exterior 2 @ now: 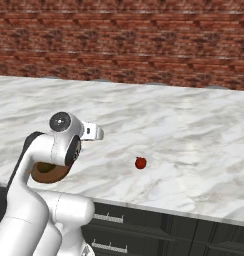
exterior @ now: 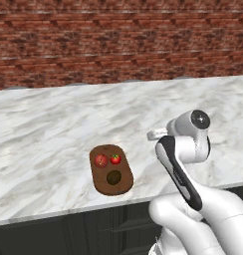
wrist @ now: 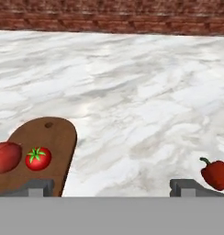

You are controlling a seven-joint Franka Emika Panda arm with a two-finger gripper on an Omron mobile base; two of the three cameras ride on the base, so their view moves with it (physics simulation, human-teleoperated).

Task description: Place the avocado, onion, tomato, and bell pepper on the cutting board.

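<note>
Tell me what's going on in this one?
A Franka arm is loading vegetables onto the cutting board on a marble counter. The onion, tomato and avocado already sit on it. The bell pepper is still on the counter off to the right. The gripper is open and empty.

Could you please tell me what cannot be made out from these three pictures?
- Avocado: in the hand view it is hidden behind the gripper.
- Onion: cut off by the hand view's left edge.
- Cutting board: in the right base view the arm covers most of it.
- Bell pepper: cut by the hand view's right edge; in the right base view, too small for detail.
- Gripper: only the fingertips show.
</note>
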